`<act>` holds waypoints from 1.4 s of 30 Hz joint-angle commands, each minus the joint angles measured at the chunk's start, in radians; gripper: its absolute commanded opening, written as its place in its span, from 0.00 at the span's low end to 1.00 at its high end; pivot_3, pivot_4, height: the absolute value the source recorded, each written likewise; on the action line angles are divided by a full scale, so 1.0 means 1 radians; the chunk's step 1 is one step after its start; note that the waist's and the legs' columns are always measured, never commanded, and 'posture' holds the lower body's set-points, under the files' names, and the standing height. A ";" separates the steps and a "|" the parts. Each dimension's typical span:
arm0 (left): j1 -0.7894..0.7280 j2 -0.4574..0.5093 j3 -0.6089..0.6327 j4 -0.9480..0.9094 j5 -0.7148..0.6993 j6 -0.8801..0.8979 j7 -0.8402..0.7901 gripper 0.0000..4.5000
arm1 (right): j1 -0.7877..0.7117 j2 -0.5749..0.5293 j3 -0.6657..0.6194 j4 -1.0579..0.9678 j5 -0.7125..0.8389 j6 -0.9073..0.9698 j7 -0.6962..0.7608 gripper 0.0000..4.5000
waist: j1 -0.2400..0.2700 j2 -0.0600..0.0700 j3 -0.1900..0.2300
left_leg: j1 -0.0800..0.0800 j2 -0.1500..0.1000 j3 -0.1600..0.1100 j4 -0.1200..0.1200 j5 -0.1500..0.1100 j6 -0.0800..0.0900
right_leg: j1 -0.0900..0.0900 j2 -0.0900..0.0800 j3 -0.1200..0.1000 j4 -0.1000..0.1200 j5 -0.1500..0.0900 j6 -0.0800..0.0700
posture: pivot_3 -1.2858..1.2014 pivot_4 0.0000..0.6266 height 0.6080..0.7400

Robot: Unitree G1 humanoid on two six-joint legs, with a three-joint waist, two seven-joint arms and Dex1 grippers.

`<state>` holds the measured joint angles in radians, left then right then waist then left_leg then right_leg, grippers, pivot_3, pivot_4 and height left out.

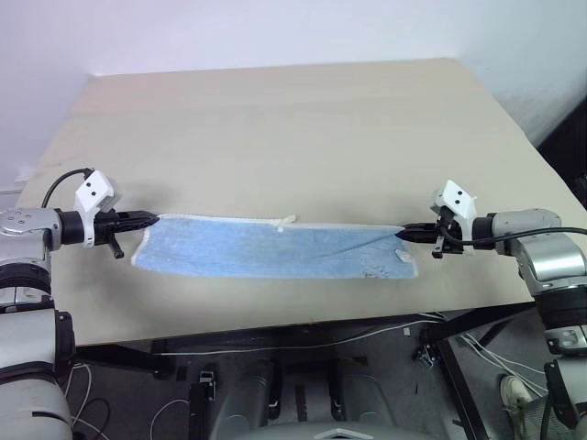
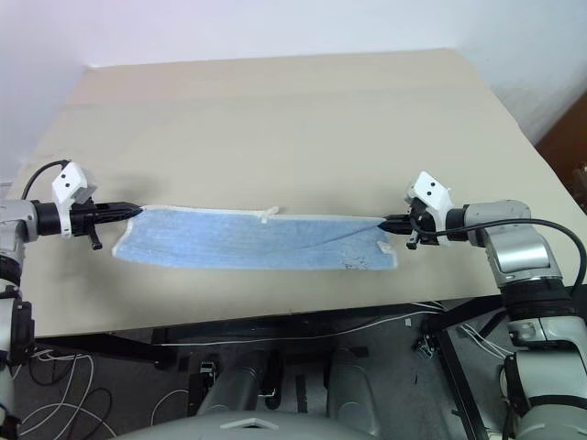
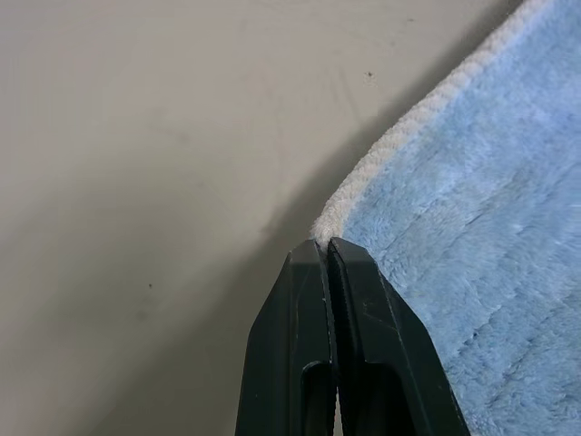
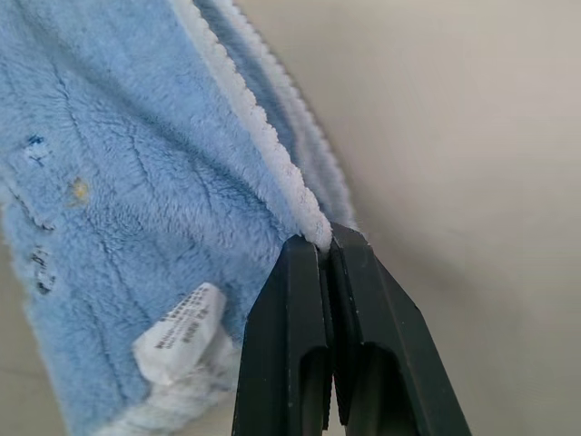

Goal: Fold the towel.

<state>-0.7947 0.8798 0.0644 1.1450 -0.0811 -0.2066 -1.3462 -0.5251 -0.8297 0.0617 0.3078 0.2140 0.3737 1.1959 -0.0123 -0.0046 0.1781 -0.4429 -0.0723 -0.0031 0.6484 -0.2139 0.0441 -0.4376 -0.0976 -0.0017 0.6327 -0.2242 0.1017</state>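
Since each tool clamps one top corner, left tool (image 1: 154, 219) and right tool (image 1: 404, 234) stretch towel (image 1: 266, 249) taut near desk (image 1: 293, 128) front edge, ready for folding.

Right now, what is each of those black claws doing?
Left gripper: closed on one end corner of the light blue terry-cloth towel.
Right gripper: closed on the towel's opposite end corner.
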 commanded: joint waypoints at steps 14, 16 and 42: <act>-0.035 0.014 0.027 -0.003 -0.011 0.035 -0.020 0.60 | -0.053 0.013 -0.024 0.062 0.001 -0.057 0.048 0.60 | 0.000 0.000 0.000 | 0.000 0.000 0.000 0.000 0.000 0.000 | 0.000 0.000 0.000 0.000 0.000 0.000 | 0.52 0.24 1.00; -0.035 0.018 0.034 -0.004 -0.015 0.031 -0.013 0.75 | -0.047 0.005 -0.033 0.040 0.011 -0.035 0.054 0.75 | 0.000 0.000 0.000 | 0.000 0.000 0.000 0.000 0.000 0.000 | 0.000 0.000 0.000 0.000 0.000 0.000 | 0.52 0.24 1.00; 0.353 -0.217 0.061 -1.014 -0.334 0.419 0.113 0.99 | 0.362 0.057 -0.613 -0.414 0.664 1.241 -0.300 0.99 | 0.005 0.000 -0.001 | 0.001 0.001 -0.001 -0.001 -0.002 -0.001 | 0.003 -0.002 0.001 -0.002 0.000 -0.001 | 0.52 0.24 1.00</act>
<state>-0.4577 0.6712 0.1427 0.2279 -0.3793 0.1670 -1.2531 -0.1921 -0.7933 -0.5065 -0.0844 0.8185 1.5874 0.9473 -0.0070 -0.0044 0.1768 -0.4423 -0.0718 -0.0039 0.6477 -0.2155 0.0427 -0.4340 -0.0991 -0.0006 0.6298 -0.2249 0.1005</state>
